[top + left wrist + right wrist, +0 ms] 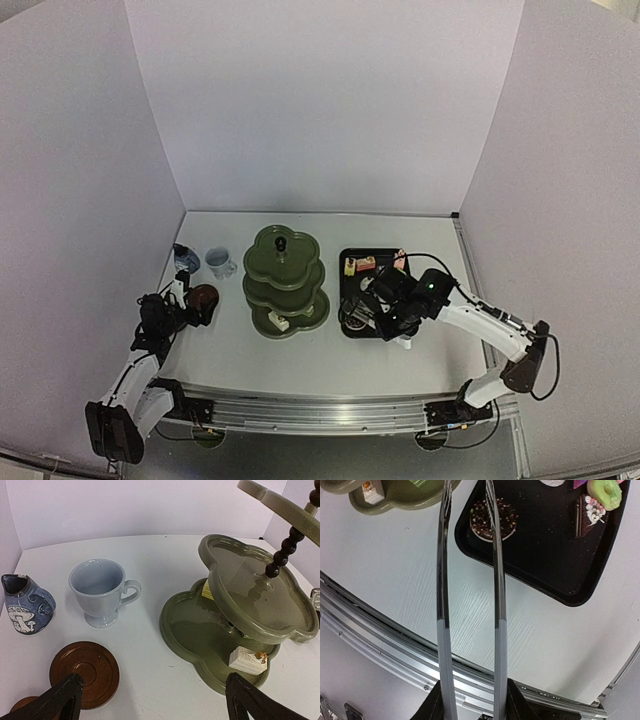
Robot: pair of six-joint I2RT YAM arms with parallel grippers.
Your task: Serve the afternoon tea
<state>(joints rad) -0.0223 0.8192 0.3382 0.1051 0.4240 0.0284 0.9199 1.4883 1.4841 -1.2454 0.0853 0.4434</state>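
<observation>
The olive-green three-tier stand stands mid-table. A white cake and a yellow one lie on its bottom tier. Left of it are a pale blue cup, a dark blue mushroom-painted jug and a brown coaster. A second coaster peeks in at the frame edge. My left gripper hangs open above the table by the coasters. My right gripper is shut on metal tongs. Their arms reach over a chocolate doughnut, tips out of frame.
The black tray right of the stand also holds a green doughnut, a chocolate slice and other cakes. The table's metal front rail runs just below the tongs. White walls enclose the table.
</observation>
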